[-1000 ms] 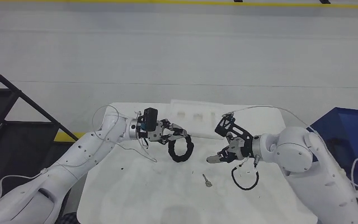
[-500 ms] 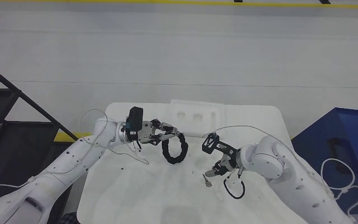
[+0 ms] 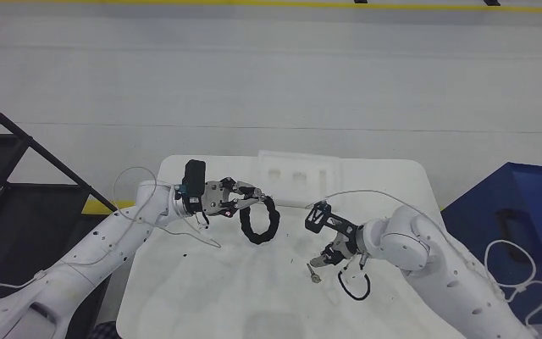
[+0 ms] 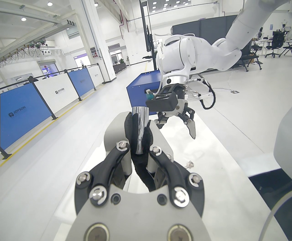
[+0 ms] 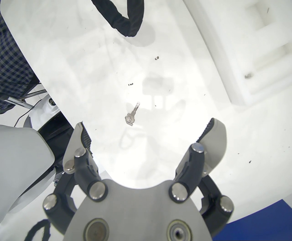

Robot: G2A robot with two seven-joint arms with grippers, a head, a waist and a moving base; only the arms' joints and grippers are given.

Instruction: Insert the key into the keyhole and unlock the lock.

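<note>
The lock is a black cable loop (image 3: pixel 273 225) with a chrome cylinder (image 4: pixel 139 127). My left gripper (image 3: pixel 244 204) is shut on it and holds it above the left-middle of the table. In the left wrist view the cylinder stands upright between the left gripper (image 4: pixel 138 131) fingers. A small silver key (image 3: pixel 313 273) lies flat on the white table (image 3: pixel 212 288). My right gripper (image 3: pixel 323 257) hangs open just above it. In the right wrist view the key (image 5: pixel 131 114) lies just beyond the open right gripper (image 5: pixel 148 130), touching neither finger. The loop (image 5: pixel 127 20) hangs farther off.
A white foam tray (image 3: pixel 296 176) with recesses sits at the table's far edge, also in the right wrist view as the foam tray (image 5: pixel 257 52). A thin black cable (image 3: pixel 356 286) loops under the right wrist. A blue cabinet (image 3: pixel 508 199) stands to the table's right.
The right gripper came down over the key and is still moving. The left gripper drew the lock slightly leftward.
</note>
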